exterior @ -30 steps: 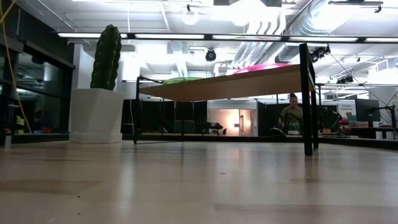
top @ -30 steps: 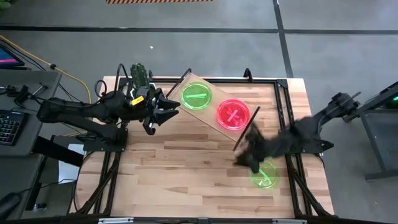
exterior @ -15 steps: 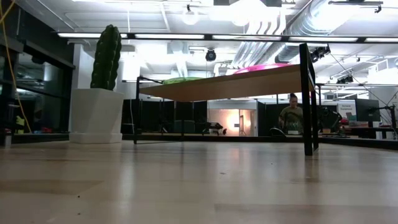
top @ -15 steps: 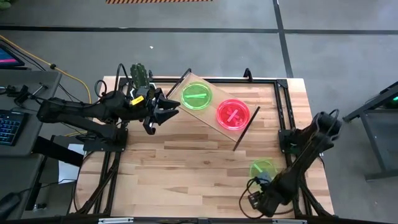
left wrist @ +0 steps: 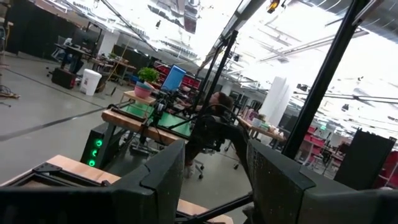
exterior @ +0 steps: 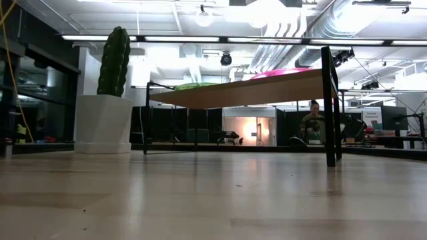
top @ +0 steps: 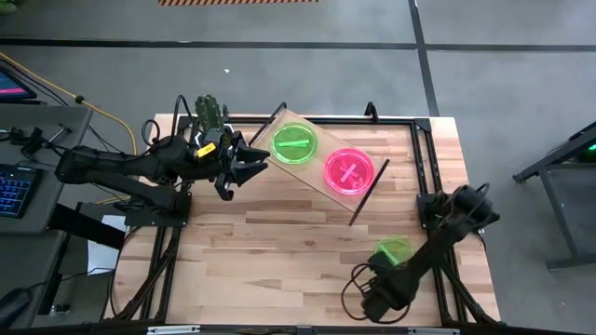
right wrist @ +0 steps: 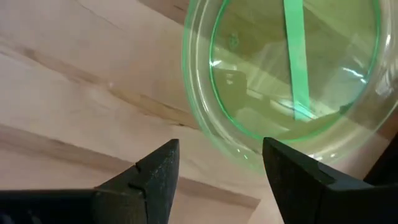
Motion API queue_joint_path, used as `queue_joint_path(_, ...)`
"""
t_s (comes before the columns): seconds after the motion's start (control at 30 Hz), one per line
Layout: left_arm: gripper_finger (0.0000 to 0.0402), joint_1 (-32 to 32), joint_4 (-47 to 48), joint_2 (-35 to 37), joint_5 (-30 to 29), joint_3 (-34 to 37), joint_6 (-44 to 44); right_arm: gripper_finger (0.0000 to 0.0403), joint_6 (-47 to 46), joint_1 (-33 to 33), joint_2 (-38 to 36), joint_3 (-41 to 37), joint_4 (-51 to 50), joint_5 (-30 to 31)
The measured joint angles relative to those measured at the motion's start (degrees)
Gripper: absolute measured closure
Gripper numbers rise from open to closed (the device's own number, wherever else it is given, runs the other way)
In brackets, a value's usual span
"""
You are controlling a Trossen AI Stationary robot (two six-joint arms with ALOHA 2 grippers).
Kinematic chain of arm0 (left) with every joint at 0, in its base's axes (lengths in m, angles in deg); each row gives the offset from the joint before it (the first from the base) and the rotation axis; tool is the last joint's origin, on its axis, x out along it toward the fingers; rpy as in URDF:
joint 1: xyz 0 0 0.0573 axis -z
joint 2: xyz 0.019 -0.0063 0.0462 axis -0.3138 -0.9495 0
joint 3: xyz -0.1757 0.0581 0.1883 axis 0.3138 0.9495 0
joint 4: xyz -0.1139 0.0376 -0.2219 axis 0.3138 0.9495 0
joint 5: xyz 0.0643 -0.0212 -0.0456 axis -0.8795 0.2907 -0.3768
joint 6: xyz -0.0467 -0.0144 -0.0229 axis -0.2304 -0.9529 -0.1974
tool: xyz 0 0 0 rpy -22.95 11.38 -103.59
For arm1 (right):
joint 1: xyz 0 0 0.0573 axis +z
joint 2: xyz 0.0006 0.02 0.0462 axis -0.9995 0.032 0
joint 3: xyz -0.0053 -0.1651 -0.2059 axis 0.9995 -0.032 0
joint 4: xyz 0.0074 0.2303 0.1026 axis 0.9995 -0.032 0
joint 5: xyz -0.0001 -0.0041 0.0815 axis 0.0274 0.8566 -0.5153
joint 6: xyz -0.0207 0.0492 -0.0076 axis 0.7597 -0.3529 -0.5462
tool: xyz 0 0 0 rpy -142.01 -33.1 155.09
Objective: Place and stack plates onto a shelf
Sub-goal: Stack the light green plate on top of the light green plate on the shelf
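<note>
- Shelf (top: pixel 321 167): on the table (top: pixel 279 242), toward its far edge.
- Two plates (top: pixel 295 144) (top: pixel 348 171): side by side on the shelf.
- Third plate (top: pixel 392 251): on the table, near its right edge.
- Cactus pot (top: pixel 210 112): far left corner, beside the shelf.

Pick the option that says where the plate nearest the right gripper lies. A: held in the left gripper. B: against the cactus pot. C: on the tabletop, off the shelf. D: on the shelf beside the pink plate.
C: in the high view the green plate lies flat on the tabletop, apart from the shelf, with the open right gripper at its rim.
</note>
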Motion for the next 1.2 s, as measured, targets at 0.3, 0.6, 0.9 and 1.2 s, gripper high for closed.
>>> queue_joint_path(0.3, 0.0236, 0.0, 0.0, 0.0, -0.4, 0.0, 0.0, 0.019, 3.0, -0.7, 1.5, -1.9, -0.1, -0.9)
queue_joint_path(0.6, 0.0236, 0.0, 0.0, 0.0, -0.4, 0.0, -0.1, 0.0271, 3.2, -0.7, 1.2, -5.6, 1.1, -3.2)
queue_joint_path(0.9, 0.0236, 0.0, -0.1, 0.0, -0.4, 0.0, -0.1, 0.039, 5.5, 0.2, 0.9, -4.3, -5.6, -3.1)
queue_joint_path(1.2, 0.0236, 0.0, -0.1, 0.0, -0.4, 0.0, -0.1, 0.0402, 7.8, 1.8, -10.2, 0.1, -5.6, 8.0)
